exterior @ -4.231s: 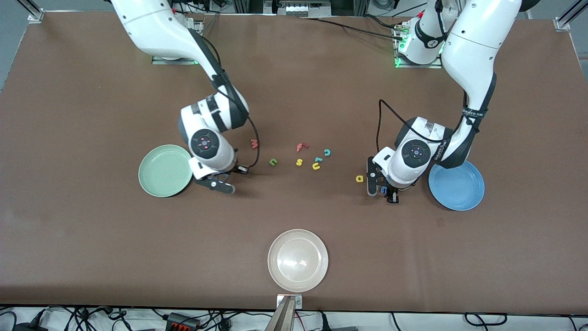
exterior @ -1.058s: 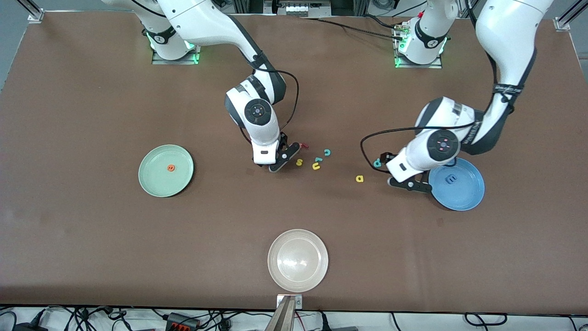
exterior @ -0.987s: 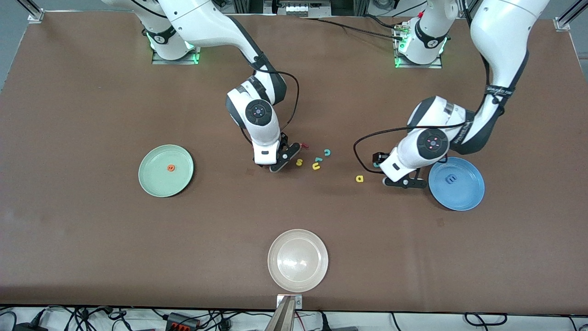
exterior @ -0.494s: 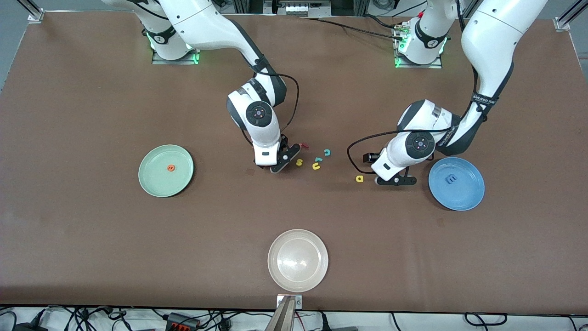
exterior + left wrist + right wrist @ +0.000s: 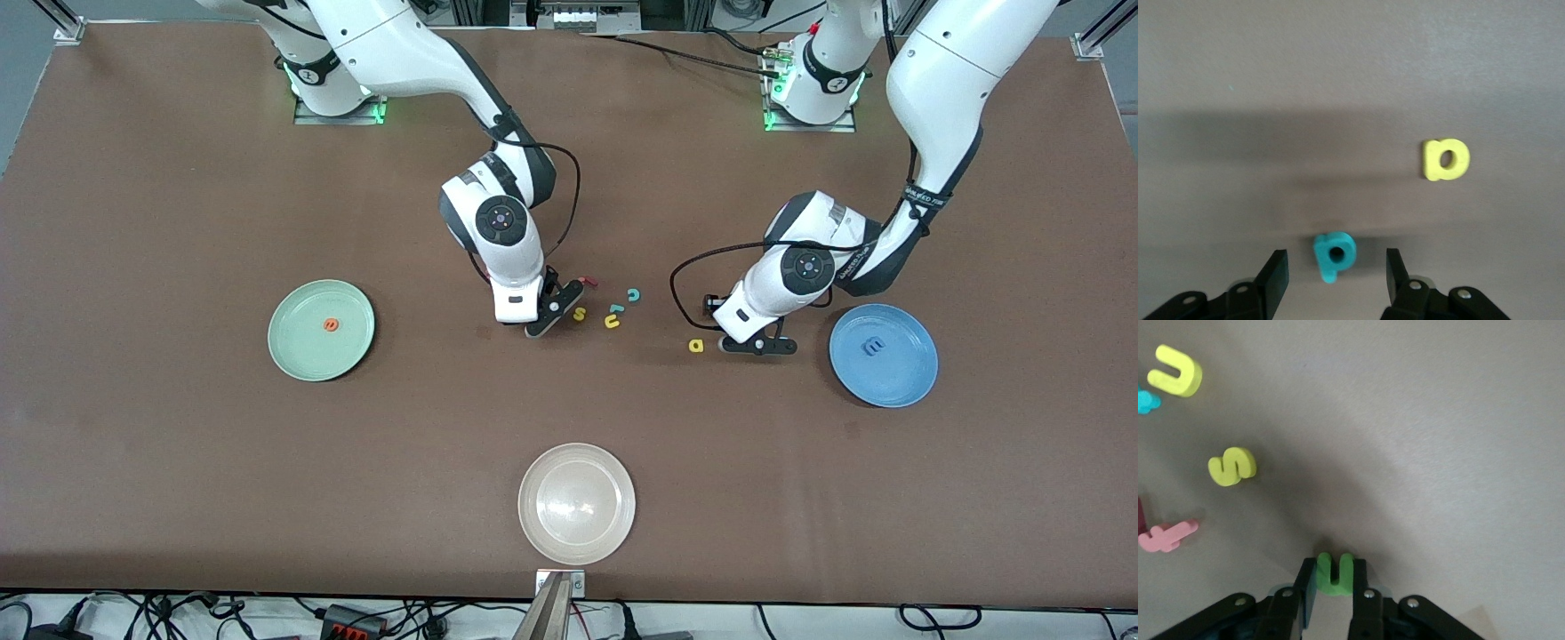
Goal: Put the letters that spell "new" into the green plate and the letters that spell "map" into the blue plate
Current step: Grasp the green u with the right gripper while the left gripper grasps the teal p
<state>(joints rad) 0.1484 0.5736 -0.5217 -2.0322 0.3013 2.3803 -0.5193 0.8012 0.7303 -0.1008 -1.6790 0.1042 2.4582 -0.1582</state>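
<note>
Both claws are down at a letter: the n is gripped, the p is not yet.

In the middle of the front frame the right claw [image 5: 1331,579] is clenched on the olive-green n [image 5: 1335,568], low at the table; I judge that it should now lift it and carry it to the green plate [image 5: 302,357], where the orange e [image 5: 331,325] already lies. The left claw [image 5: 1337,268] stands released, one finger on each side of the teal p [image 5: 1333,252] without touching it, near the yellow a [image 5: 1446,160]. It must close before it goes to the blue plate [image 5: 900,384], which holds the blue m [image 5: 875,346]. Only the wrist views show the n and the p, because in the front view the claws cover them. Only the front view shows the plates.
</note>
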